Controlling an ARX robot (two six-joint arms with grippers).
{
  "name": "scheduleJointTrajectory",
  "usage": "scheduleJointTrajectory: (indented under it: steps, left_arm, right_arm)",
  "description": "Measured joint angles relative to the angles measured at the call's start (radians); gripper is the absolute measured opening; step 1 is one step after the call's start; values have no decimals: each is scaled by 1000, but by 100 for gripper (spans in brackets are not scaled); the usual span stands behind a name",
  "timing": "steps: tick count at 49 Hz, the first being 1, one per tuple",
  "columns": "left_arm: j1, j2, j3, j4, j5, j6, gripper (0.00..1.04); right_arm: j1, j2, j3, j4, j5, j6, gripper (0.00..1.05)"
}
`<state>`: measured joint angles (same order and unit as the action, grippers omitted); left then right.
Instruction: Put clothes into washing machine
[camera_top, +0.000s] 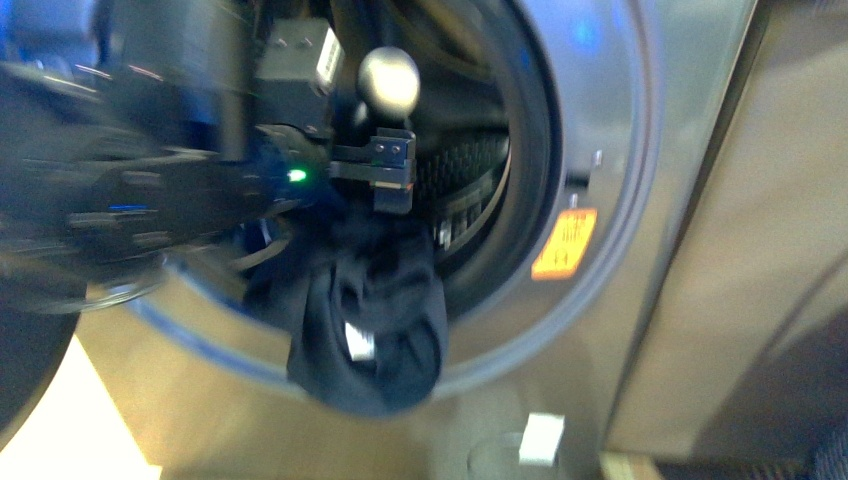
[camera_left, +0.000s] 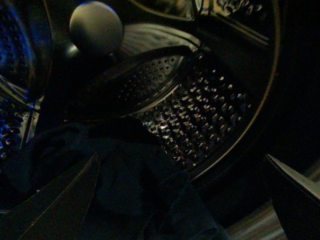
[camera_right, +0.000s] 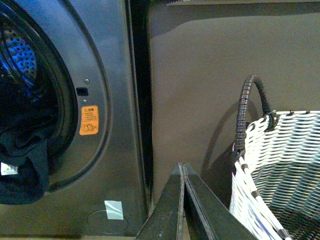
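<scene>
right gripper fills the near edge of its own wrist view, its two dark fingers pressed flat together on nothing, with the white woven basket just beside it and the washer well off to its other side. left gripper is up at the washer's mouth, blurred in the front view; its fingers show wide apart in its wrist view, with dark cloth seen between them but not clamped, so it looks released.

clothes hang just below the left gripper, draped over the lip of the porthole: part lies inside on the drum, part sags outside in a dark lump with a small white tag showing. from the right gripper they sit far across, at the door ring past the orange sticker.

by the look of it the fabric is soft, limp and fairly light, with no stiffness to push against; it should bunch and slide rather than hold shape, and the hanging weight may drag it back out. best hold is probably a thick fold of the sagging lump near the tag, pinched deep, then lifted over the lip and dropped well inside the drum.
</scene>
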<state>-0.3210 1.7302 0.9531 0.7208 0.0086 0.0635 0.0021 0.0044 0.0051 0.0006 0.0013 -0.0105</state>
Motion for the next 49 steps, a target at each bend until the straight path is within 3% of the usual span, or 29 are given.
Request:
scheduleJointTrajectory:
  steps: [16, 22, 24, 25, 29, 33, 49]
  left_arm:
    - [-23, -568, -309, -150, 91, -23, 98]
    - [-55, -755, -394, -195, 71, -31, 98]
    - [-109, -849, -414, -334, -173, -43, 87]
    - [-118, -885, -430, -373, -243, -45, 83]
    - [-118, -995, -513, -437, -384, -48, 71]
    - [-69, -1077, -587, -440, -382, -51, 57]
    - [98, -1242, -758, -434, -220, -63, 3]
  right_arm:
    - [0, 0, 0, 0, 0, 0, 2]
    - [0, 0, 0, 0, 0, 0, 2]
    - [0, 0, 0, 0, 0, 0, 2]
    - [0, 0, 0, 0, 0, 0, 2]
    - [0, 0, 0, 0, 1, 0, 2]
    - [0, 0, 0, 0, 0, 0, 2]
    - [0, 0, 0, 0, 0, 0, 2]
